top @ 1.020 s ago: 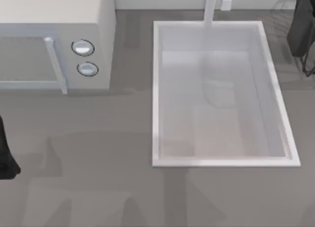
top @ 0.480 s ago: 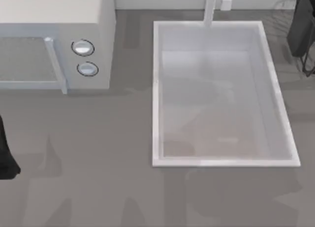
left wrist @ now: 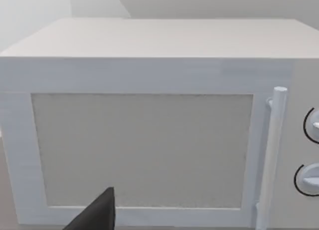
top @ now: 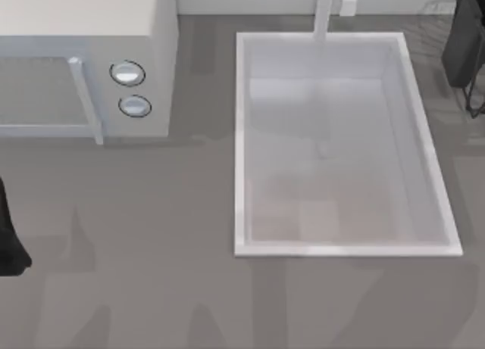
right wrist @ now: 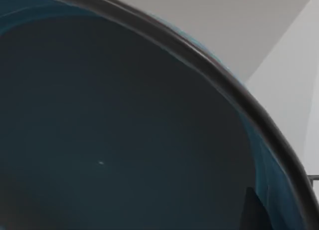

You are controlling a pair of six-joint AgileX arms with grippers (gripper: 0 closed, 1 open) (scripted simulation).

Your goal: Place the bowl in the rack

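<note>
The bowl (right wrist: 124, 140) sits right up against the right wrist camera, its glossy teal-blue inside and dark-looking rim tilted across the view. One dark finger (right wrist: 253, 210) lies against the bowl's inside wall near the rim. My right gripper (top: 464, 50) and the bowl are out of the top camera's view; the thin wires of the rack show at the table's far right back corner. My left gripper (top: 9, 243) is parked at the left edge, facing the microwave.
A white microwave (top: 83, 61) with two dials stands at the back left, its door and handle (left wrist: 271, 155) close in front of the left wrist. A large white basin (top: 241, 152) with a tap (top: 324, 12) takes up the centre right.
The faint shadows inside the basin and on the front of the table have shifted and shrunk. The left arm stays where it was, while the right arm has moved.
</note>
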